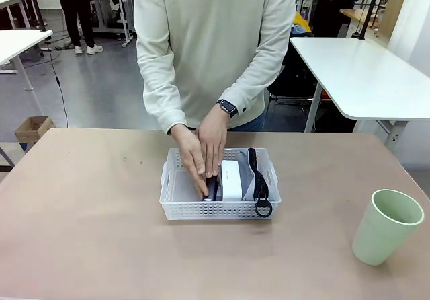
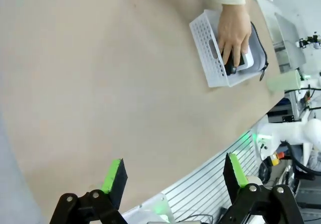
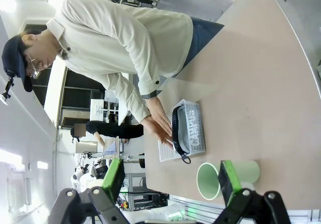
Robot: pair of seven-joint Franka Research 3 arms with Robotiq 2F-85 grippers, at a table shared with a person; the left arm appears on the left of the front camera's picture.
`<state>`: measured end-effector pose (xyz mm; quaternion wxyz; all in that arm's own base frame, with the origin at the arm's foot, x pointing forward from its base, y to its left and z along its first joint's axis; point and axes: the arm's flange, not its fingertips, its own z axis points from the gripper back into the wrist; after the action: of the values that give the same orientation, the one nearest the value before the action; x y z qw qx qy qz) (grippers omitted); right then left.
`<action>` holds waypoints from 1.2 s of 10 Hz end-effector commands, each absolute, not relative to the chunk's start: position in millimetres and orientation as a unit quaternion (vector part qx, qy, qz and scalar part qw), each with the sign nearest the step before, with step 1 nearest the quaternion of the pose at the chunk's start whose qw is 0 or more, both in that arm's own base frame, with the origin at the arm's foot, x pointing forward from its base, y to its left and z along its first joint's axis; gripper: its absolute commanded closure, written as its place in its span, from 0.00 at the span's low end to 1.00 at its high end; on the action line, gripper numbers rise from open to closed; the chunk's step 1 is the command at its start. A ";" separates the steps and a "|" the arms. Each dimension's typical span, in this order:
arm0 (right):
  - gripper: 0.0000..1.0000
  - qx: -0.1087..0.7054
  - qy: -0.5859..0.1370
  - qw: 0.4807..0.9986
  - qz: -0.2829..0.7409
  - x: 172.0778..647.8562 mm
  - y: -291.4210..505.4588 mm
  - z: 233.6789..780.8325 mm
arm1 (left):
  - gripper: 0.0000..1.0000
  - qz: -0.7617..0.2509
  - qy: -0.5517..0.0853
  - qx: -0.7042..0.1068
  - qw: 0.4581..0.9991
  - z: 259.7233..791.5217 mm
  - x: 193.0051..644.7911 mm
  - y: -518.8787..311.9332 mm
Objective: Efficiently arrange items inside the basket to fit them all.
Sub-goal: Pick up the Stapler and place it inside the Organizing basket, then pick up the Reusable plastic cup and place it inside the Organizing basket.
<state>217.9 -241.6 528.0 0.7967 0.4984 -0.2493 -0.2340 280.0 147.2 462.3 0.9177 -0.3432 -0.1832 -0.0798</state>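
Front view: on the tabletop, the white basket is set centrally; the green cup is left outside, well to its right. Inside, the grey pouch, the white block and, seemingly, the black stapler are being packed by the person's hands. Both the left end effector and the right end effector are held released, empty. The cup is to be grasped next and fitted into the bare left part.
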 end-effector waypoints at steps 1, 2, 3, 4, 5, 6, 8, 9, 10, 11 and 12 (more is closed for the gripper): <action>0.00 0.505 -0.263 0.792 -0.221 218.8 -241.8 529.5 | 0.00 -0.089 -0.186 -0.342 0.917 459.3 274.7 155.3; 0.00 0.505 -0.263 0.792 -0.221 218.8 -241.8 529.5 | 0.00 -0.089 -0.186 -0.342 0.917 459.3 274.7 155.3; 0.00 0.505 -0.263 0.792 -0.221 218.8 -241.8 529.5 | 0.00 -0.089 -0.186 -0.342 0.917 459.3 274.7 155.3; 0.00 0.505 -0.263 0.792 -0.221 218.8 -241.8 529.5 | 0.00 -0.089 -0.186 -0.342 0.917 459.3 274.7 155.3; 0.00 0.505 -0.263 0.792 -0.221 218.8 -241.8 529.5 | 0.00 -0.089 -0.186 -0.342 0.917 459.3 274.7 155.3; 0.00 0.505 -0.263 0.792 -0.221 218.8 -241.8 529.5 | 0.00 -0.089 -0.186 -0.342 0.917 459.3 274.7 155.3; 0.00 0.505 -0.263 0.792 -0.221 218.8 -241.8 529.5 | 0.00 -0.089 -0.186 -0.342 0.917 459.3 274.7 155.3; 0.00 0.505 -0.263 0.792 -0.221 218.8 -241.8 529.5 | 0.00 -0.089 -0.186 -0.342 0.917 459.3 274.7 155.3; 0.00 0.498 -0.249 0.797 -0.234 217.9 -241.6 528.0 | 0.00 -0.089 -0.186 -0.342 0.917 459.3 274.7 155.3; 0.00 0.477 -0.262 0.816 -0.194 218.4 -235.6 536.5 | 0.00 -0.089 -0.186 -0.342 0.917 459.3 274.7 155.3; 0.00 0.476 -0.272 0.835 -0.050 229.0 -224.5 538.1 | 0.00 -0.089 -0.186 -0.342 0.917 459.3 274.7 155.3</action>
<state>222.2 -229.2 534.3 0.8188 0.4859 -0.2570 -0.1654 277.9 150.7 462.1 0.9177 -0.3426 -0.1859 -0.0766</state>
